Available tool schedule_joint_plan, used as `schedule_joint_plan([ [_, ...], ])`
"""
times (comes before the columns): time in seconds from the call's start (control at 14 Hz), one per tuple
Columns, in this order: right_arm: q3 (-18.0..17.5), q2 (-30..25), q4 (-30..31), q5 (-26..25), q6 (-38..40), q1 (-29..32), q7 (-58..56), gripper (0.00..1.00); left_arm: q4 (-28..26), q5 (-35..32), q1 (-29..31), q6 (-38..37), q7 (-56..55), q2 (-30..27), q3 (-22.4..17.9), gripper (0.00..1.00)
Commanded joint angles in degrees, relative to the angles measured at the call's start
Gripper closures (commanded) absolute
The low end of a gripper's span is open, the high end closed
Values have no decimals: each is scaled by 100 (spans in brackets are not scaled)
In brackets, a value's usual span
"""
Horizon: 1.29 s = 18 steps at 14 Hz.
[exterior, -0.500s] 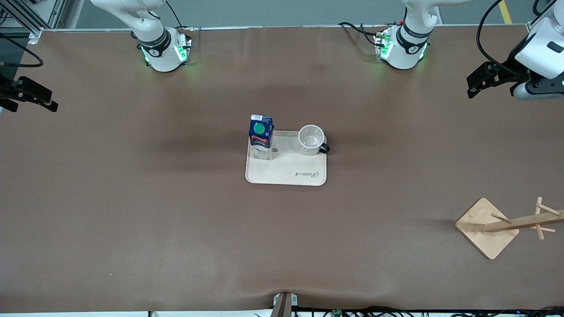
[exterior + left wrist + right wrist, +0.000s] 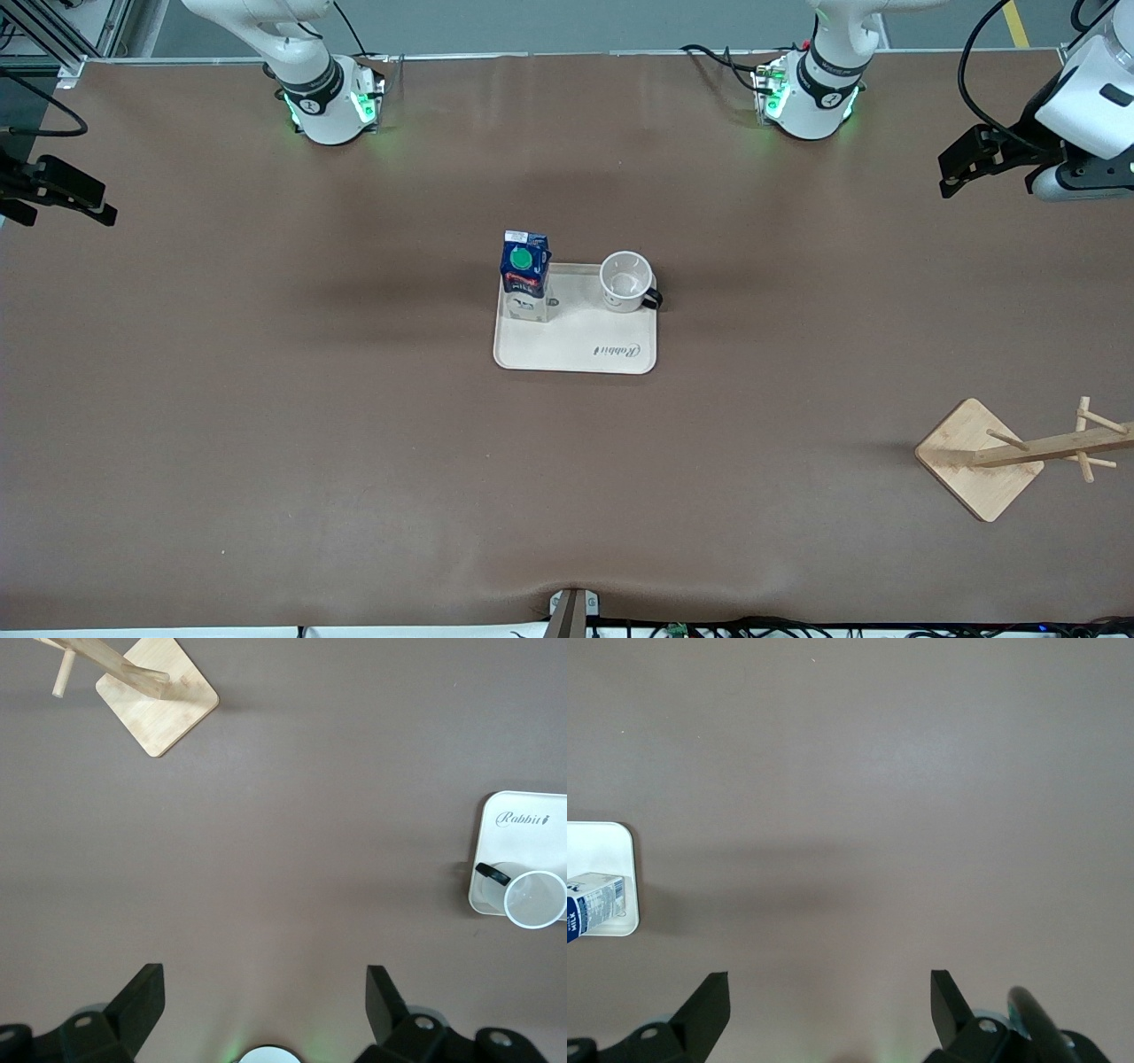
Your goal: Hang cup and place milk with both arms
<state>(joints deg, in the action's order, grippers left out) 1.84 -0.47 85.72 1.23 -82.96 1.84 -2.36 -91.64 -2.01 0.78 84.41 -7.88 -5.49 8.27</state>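
Observation:
The cup (image 2: 627, 282), a white mug with a black handle, stands upright on a cream tray (image 2: 576, 354) at mid-table. It also shows in the left wrist view (image 2: 535, 899). The milk (image 2: 524, 275) stands upright on the tray's corner toward the right arm's end, and its side shows in the right wrist view (image 2: 594, 902). My left gripper (image 2: 952, 177) hangs open and empty in the air at the left arm's end of the table, over bare mat (image 2: 264, 988). My right gripper (image 2: 97, 206) hangs open and empty at the right arm's end (image 2: 828, 990).
A wooden cup rack with pegs (image 2: 1054, 446) stands on a square base (image 2: 979, 456) toward the left arm's end, nearer the front camera than the tray. It also shows in the left wrist view (image 2: 158, 695). Brown mat covers the table.

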Motion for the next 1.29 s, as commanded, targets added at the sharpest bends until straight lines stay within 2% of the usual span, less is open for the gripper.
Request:
schedule_joint_plan([
  [0.0, -17, 20, -47, -27, 17, 1, 95, 0, 181, 69, -43, -83, 15, 170, 16, 0],
  [0.36, -17, 20, -56, -27, 17, 9, 87, 0, 42, 122, -78, 162, -195, 390, 367, 0],
  [0.57, -17, 20, -64, -27, 17, 9, 87, 0, -424, 130, -78, 610, -1413, 399, 824, 0],
  [0.86, -17, 29, -64, -27, 8, 18, 87, 0, -1381, 122, -69, 1638, -3065, 399, 1606, 0],
  [1.21, -17, 56, -73, -27, 8, 1, 87, 0, -2138, 78, -87, 2763, -4965, 802, 2441, 0],
])
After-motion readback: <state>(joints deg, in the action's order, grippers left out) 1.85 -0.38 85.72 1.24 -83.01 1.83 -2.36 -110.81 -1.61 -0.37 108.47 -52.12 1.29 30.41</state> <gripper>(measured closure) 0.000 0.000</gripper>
